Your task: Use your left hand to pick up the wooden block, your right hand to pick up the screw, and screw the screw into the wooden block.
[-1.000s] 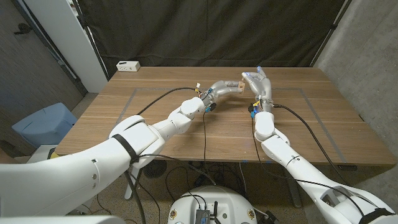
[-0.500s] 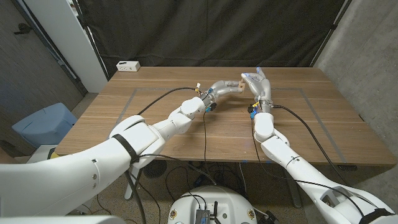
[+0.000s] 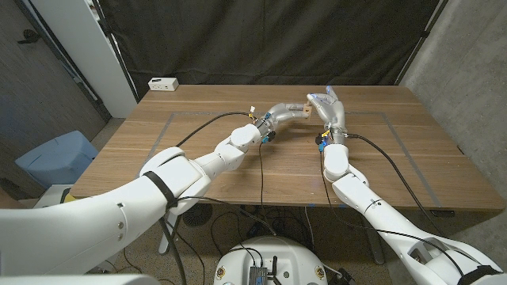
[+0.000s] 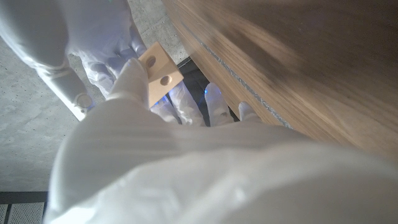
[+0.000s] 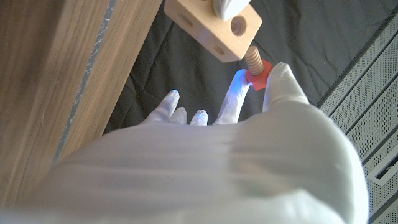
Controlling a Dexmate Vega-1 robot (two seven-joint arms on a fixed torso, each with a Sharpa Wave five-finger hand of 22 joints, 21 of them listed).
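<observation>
Right wrist view: right robot hand pinches red-headed threaded screw, seemingly entering left-hand-held holed wooden block.

In the head view the wooden block is tiny, and the screw is too small to make out. In the right wrist view the screw has its tip seemingly inside the block, whose 12 o'clock side is cropped.
</observation>
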